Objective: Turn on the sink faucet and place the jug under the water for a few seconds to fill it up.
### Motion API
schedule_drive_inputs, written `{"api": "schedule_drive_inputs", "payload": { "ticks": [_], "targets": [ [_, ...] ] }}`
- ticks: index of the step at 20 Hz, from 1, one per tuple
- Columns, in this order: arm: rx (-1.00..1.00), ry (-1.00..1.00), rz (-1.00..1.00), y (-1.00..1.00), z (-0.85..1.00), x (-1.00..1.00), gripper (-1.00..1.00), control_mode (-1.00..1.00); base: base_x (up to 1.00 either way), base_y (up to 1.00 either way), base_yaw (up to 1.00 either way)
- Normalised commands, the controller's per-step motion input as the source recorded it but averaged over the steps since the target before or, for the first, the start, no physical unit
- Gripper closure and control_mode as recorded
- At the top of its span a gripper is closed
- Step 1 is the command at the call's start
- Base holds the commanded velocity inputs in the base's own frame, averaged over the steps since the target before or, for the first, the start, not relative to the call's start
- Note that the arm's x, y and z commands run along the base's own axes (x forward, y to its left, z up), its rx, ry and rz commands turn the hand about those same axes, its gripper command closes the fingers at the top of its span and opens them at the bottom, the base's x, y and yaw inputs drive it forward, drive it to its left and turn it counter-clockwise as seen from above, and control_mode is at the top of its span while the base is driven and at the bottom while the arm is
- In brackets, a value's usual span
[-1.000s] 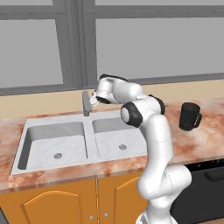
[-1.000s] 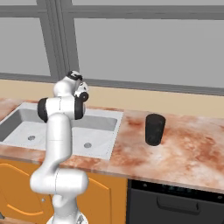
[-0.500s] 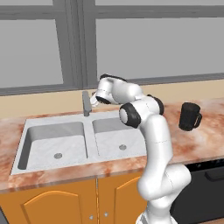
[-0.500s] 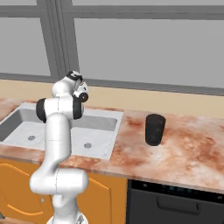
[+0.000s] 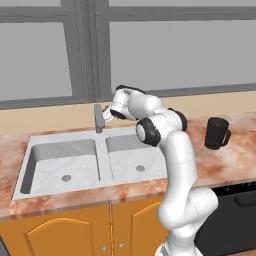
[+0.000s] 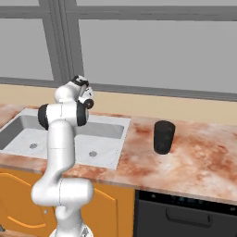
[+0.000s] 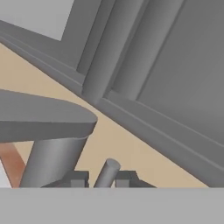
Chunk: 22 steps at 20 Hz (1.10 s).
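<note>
White arm reaches forward and to its left over the pale grey-white double-basin sink (image 5: 75,150), hand at the small grey metal faucet (image 5: 98,118) standing on the back rim between the two bowls.

Left base view: the two-finger gripper (image 5: 106,114) sits against the upper part of the faucet post, on its right side. No blue stream shows at the spout; both bowls look dry, each with a round drain.

Hand view (rolled, so directions are not the room's): the faucet's flat grey spout (image 7: 43,119) runs across the left, its upright post (image 7: 50,162) below it. Between the two dark fingertips (image 7: 75,178) rises a thin grey cylindrical lever handle (image 7: 106,173) — the tips sit narrowly on either side of it. Whether they press on it I cannot tell; the lower part is cut off by the frame edge.

Black matte cylindrical jug (image 5: 216,133) with a loop handle stands upright on the mottled reddish-brown marble counter (image 5: 235,160), to the right of the sink and well apart from both the faucet and the gripper. In the right base view the jug (image 6: 163,137) stands alone on the counter right of the sink rim; its handle is not visible from there.

Behind the counter — beige backsplash, grey-framed window (image 5: 150,45). Orange cabinet doors (image 5: 65,232) below the sink.
</note>
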Motion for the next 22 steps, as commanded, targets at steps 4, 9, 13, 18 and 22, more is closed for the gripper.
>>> {"api": "schedule_drive_inputs", "payload": {
  "ticks": [4, 9, 13, 18, 22],
  "targets": [
    [0.08, 0.00, 0.00, -0.60, -0.24, 0.31, 1.00, -1.00, 0.00, 0.00, 0.00],
    [0.06, 0.02, 0.00, -0.31, -0.16, 0.36, 1.00, -1.00, 0.00, 0.00, 0.00],
    [0.06, 0.07, -0.12, -0.40, -0.23, 0.13, 1.00, -1.00, 0.00, 0.00, 0.00],
    [0.15, 0.12, -0.20, -0.70, -0.38, 0.00, 1.00, -1.00, 0.00, 0.00, 0.00],
    [0.18, 0.12, -0.18, -0.83, -0.48, 0.00, 1.00, -1.00, 0.00, 0.00, 0.00]
  ]
}}
